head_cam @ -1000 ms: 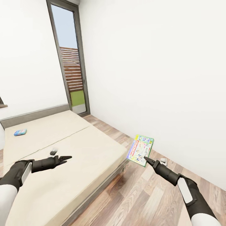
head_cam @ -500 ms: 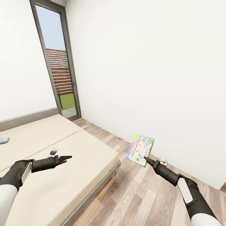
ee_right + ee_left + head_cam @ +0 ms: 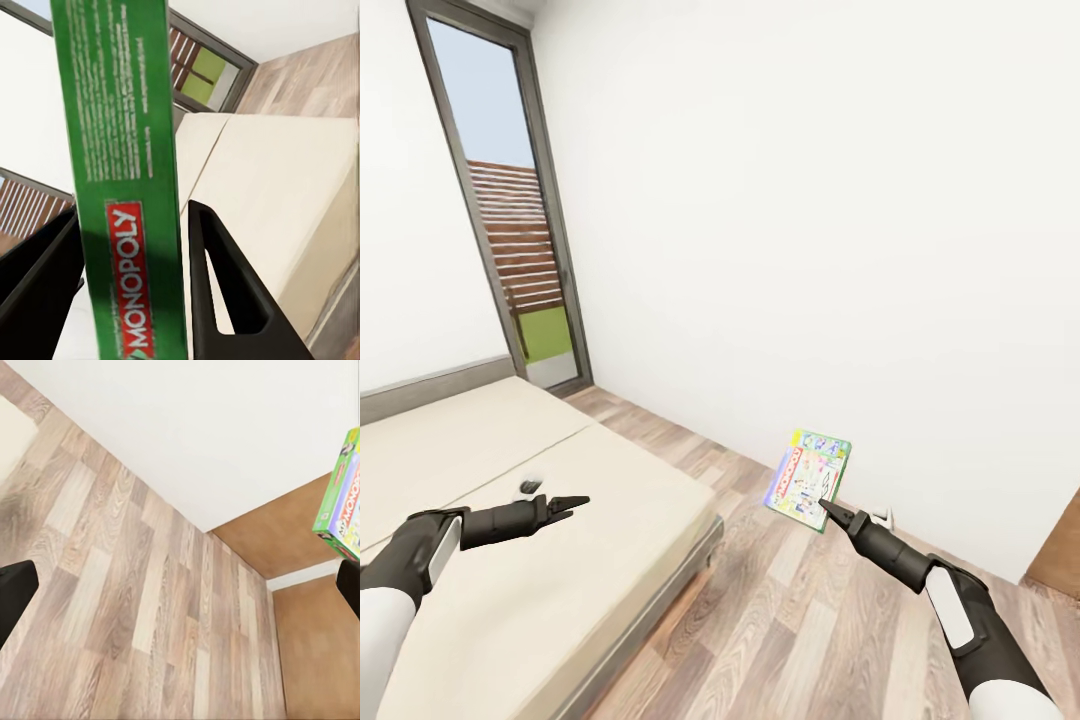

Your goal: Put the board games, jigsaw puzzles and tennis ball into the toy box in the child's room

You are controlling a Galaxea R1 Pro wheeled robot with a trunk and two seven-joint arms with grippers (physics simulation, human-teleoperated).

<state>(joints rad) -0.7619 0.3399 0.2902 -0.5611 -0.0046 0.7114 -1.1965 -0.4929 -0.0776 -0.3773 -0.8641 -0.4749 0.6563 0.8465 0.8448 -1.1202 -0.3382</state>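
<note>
Held upright in the air at right, over the wood-plank floor (image 3: 810, 620) and near the white wall (image 3: 810, 220): a flat green-edged pastel board game box (image 3: 807, 479) lettered "MONOPOLY", pinched at its lower edge between the black fingers of the right gripper (image 3: 828, 510). Seen edge-on in the right wrist view, green side (image 3: 124, 172) clamped between both fingers (image 3: 225, 292). At left, black left gripper (image 3: 572, 504) spread and empty above the low beige-mattressed bed (image 3: 560, 480) with grey frame. Far left, a tall dark-framed window (image 3: 500, 210).
</note>
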